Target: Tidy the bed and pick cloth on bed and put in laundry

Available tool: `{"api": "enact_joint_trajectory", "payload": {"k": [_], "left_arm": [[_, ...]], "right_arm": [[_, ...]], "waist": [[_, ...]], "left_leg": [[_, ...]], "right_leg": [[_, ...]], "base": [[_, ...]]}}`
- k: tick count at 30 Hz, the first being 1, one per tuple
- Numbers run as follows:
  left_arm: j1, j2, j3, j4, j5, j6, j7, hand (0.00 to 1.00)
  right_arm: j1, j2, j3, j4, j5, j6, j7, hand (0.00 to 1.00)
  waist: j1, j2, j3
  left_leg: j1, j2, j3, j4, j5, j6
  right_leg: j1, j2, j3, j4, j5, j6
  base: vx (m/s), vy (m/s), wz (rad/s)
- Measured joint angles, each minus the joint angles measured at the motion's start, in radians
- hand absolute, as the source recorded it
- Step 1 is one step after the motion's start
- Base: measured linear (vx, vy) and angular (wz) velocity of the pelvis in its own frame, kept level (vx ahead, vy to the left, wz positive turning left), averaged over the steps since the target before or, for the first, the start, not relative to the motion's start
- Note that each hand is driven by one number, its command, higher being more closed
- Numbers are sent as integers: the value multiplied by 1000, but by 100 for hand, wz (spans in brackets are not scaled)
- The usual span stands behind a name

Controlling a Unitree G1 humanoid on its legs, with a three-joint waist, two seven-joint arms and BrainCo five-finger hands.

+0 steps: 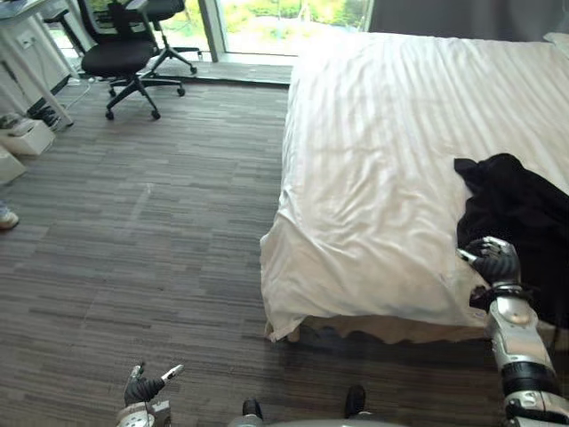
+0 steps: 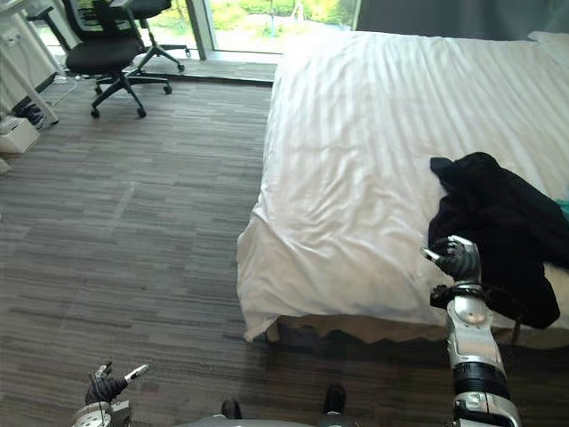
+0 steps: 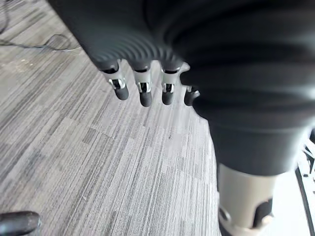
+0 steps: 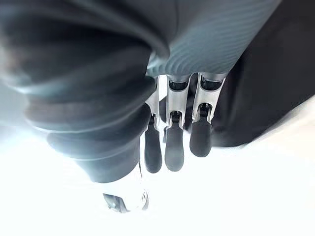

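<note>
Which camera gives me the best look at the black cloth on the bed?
Right eye view: the black cloth lies almost whole on the bed. The left eye view cuts it off at the frame's side; the right wrist view shows a dark patch of it past the right hand.

A grey carpet floor, laid in narrow streaked planks, is seen across the room. Near its far left corner a black office chair is set on a five-star castor base, and a second black chair is placed just behind it, closer to the window. Green foliage is seen through the glass, which runs along the floor's far edge. A white desk is placed at the far left corner, with a low white box on the floor beside its legs. At the floor's left edge, a person's light shoe is partly shown. A dark curtain is hung to the window's right.
</note>
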Motion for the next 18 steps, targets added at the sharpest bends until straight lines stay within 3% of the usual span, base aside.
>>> {"api": "enact_joint_trajectory", "payload": {"k": [3, 4, 7, 11, 14, 18], "left_arm": [[1, -48, 16, -1, -153, -4, 1, 0], [4, -68, 31, -1, -245, -11, 0, 0], [16, -94, 25, -4, -327, -23, -5, 0], [33, -116, -13, -12, -384, -31, -31, 0], [30, -123, -58, -43, -421, -32, -67, 0], [27, -122, -103, -58, -470, -36, -93, 0]], "right_arm": [[-87, 5, 84, -4, -35, -3, -3, 100], [-120, 10, 129, -19, -39, -4, -4, 100], [-227, 48, 196, -19, -40, -6, -15, 100], [-365, 112, 279, 19, -40, -22, -19, 100], [-497, 129, 317, 99, -34, -28, -20, 100], [-612, 154, 316, 182, -31, -28, -50, 100]], "waist": [[34, -25, 16], [60, -39, 20], [89, -59, 35], [126, -62, 54], [160, -61, 110], [176, -48, 180]], "left_leg": [[-19, -6, -54, -11, 19, 7], [-30, -7, -79, -10, 22, 7], [-59, -9, -120, -10, 37, 11], [-92, -15, -166, -10, 56, 13], [-125, -21, -208, -10, 77, 14], [-183, -25, -259, -11, 103, 15]], "right_leg": [[14, -6, -44, 0, 0, 0], [19, -6, -64, 0, 0, 0], [18, -7, -98, 0, 0, 0], [20, -9, -143, 0, -2, -3], [20, -11, -184, 0, -7, -4], [-20, -20, -227, 39, -27, -1]], "base": [[-2, 9, 58], [-1, 8, 40], [-6, 12, 46], [-7, 14, 40], [-49, 12, 48], [-62, 12, 35]]}}
